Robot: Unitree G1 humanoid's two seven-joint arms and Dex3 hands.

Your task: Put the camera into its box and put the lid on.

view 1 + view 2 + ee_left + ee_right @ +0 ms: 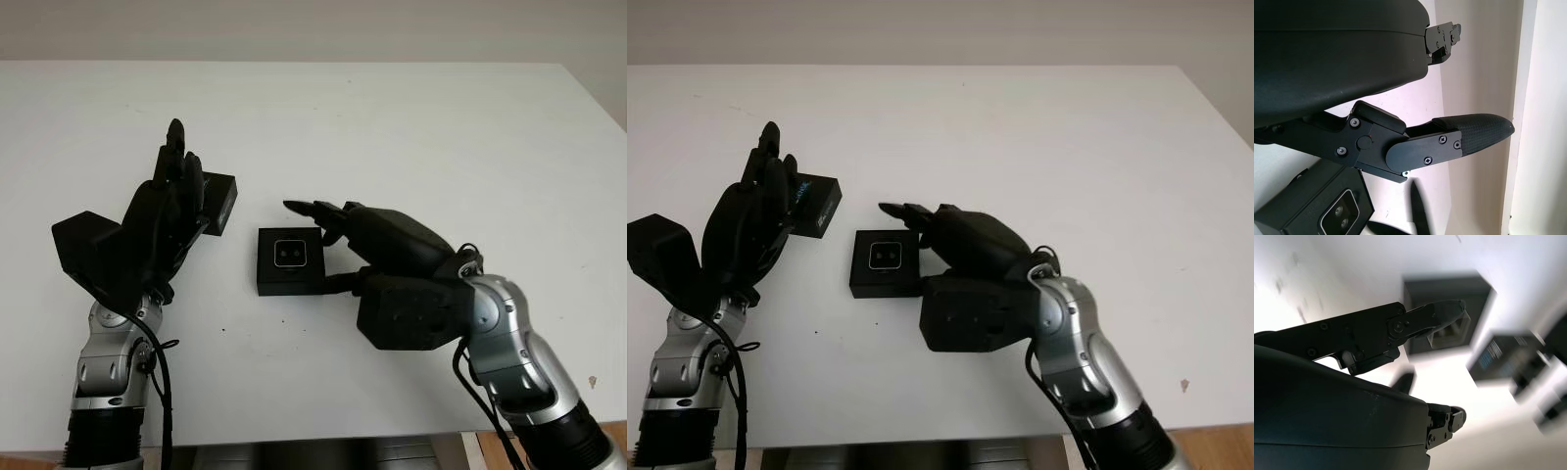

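A square black box (289,260) lies flat at the table's middle, and the camera (290,255) sits inside it with two small lenses facing up. The black lid (221,203), with pale print on its side, lies to the box's left. My left hand (182,162) is open and raised over the lid's left end, hiding part of it. My right hand (318,217) is open at the box's far right corner, its fingertips (893,210) pointing left just past the box's edge. The right wrist view shows the box (1420,316) and the lid (1501,360) beyond a finger.
The white table (411,127) stretches wide behind and to the right of both hands. Its front edge (294,439) runs close below the forearms. The left wrist view shows the camera (1339,218) in its box below the left hand's finger (1469,134).
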